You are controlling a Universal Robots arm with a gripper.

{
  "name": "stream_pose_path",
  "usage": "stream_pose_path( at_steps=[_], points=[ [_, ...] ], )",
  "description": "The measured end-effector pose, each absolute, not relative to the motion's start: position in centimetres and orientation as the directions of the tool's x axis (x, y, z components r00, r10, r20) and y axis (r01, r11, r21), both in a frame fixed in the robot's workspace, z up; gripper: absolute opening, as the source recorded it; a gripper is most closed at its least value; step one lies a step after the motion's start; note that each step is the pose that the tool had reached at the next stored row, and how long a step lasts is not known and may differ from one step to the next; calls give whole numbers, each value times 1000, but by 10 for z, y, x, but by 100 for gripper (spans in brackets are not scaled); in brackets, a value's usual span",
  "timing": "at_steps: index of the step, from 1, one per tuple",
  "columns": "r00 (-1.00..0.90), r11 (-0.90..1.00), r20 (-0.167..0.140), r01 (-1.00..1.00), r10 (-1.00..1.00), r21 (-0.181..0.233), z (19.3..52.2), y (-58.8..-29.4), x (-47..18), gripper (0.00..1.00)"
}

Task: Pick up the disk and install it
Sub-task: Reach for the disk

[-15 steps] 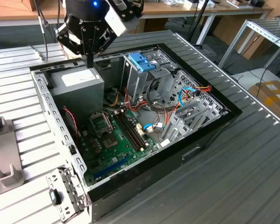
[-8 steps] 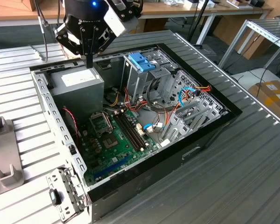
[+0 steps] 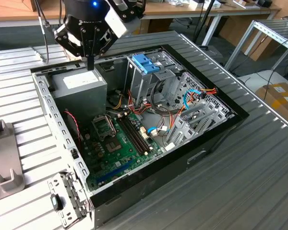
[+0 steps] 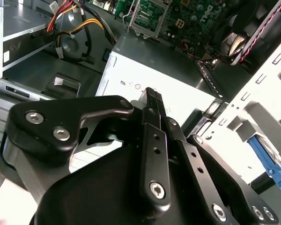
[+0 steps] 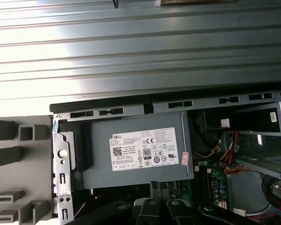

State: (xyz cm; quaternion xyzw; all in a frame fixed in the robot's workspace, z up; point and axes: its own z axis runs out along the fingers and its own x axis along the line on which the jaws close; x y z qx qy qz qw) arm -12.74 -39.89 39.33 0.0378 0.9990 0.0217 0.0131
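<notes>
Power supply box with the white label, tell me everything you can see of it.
The power supply box is a rectangular grey metal block with a white printed label on its upward face. It lies flat in a corner of the open computer case, against the case's perforated metal wall and beside the motherboard. Yellow, red and black wires run out near its inner end. The gripper hangs over its labelled face, holding nothing.

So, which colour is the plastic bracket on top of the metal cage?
The bracket is bright blue, clearest in the exterior view.
</notes>
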Motion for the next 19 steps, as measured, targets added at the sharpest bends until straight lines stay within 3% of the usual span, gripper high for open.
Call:
stream_pose_path(
  at_steps=[19],
  points=[
    [-997, 996, -24, 75, 76, 44, 393, -399, -134, 10]
  ],
)
